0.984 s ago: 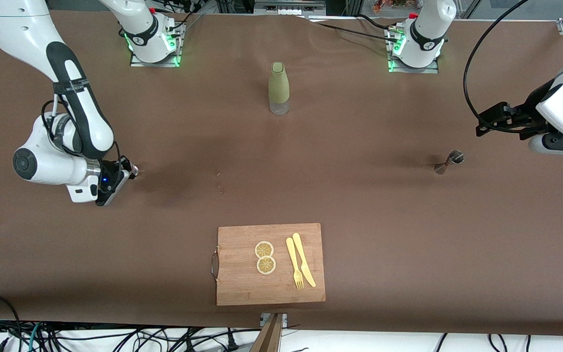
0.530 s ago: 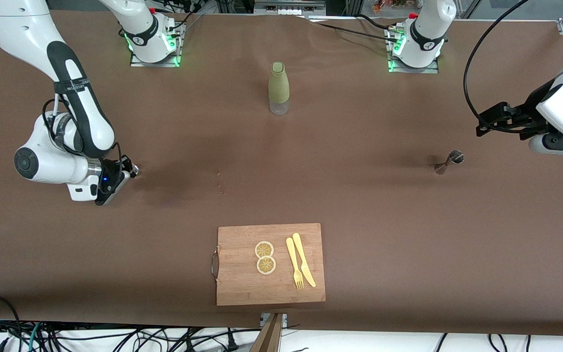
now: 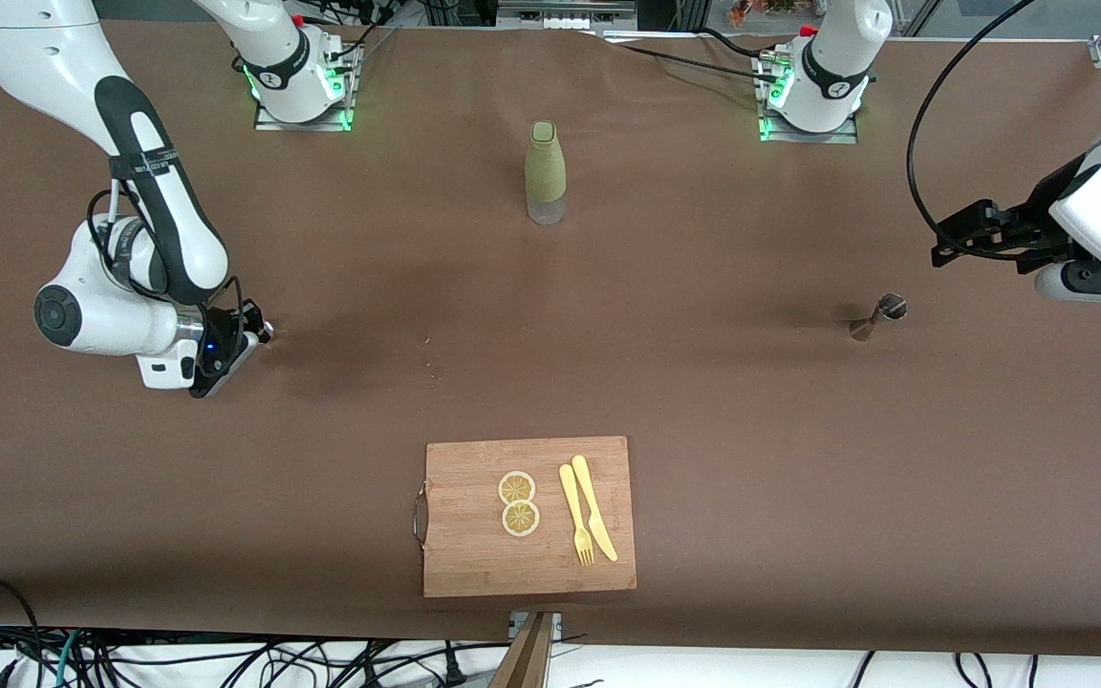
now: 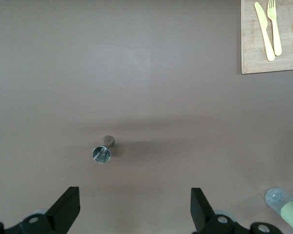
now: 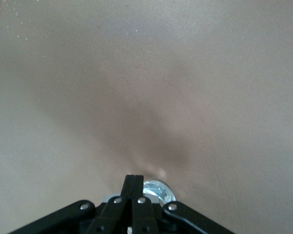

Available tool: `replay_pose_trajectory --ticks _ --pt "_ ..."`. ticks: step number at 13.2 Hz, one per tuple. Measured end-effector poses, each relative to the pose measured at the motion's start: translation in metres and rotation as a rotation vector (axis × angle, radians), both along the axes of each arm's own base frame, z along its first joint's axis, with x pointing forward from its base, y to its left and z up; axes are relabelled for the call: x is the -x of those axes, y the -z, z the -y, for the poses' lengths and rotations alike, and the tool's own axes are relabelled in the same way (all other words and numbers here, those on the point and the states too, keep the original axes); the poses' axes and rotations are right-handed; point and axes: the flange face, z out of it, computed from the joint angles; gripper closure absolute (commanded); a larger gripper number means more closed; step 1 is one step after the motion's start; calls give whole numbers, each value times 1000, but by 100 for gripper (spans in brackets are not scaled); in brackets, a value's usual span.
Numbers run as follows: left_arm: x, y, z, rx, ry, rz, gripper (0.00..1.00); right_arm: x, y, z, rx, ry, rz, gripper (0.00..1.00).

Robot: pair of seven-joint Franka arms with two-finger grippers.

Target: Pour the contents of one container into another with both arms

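Observation:
A green bottle with a clear base stands upright at mid table, near the robots' bases. A small metal jigger stands toward the left arm's end, nearer the front camera than the bottle. My left gripper hangs open over the table by that end; its wrist view shows the jigger ahead of its spread fingers and the bottle off to one side. My right gripper is low at the right arm's end, shut on the thin rim of a small shiny round metal thing.
A wooden cutting board lies near the table's front edge, bearing two lemon slices, a yellow fork and a yellow knife. Brown cloth covers the whole table.
The right arm's elbow has shifted slightly toward mid table while its gripper stays low at the same spot. The left arm has barely moved.

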Motion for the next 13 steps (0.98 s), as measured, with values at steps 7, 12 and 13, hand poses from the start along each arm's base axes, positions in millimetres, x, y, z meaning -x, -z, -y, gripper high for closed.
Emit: replay_pose_trajectory --ticks 7,12,13 --pt "0 0 0 0 0 0 0 -1 -3 -12 -2 8 3 100" --pt "-1 2 0 0 0 -3 0 -35 -85 -59 -11 30 102 76" --pt "-1 2 0 0 0 -3 0 -39 -108 -73 0 38 114 53"
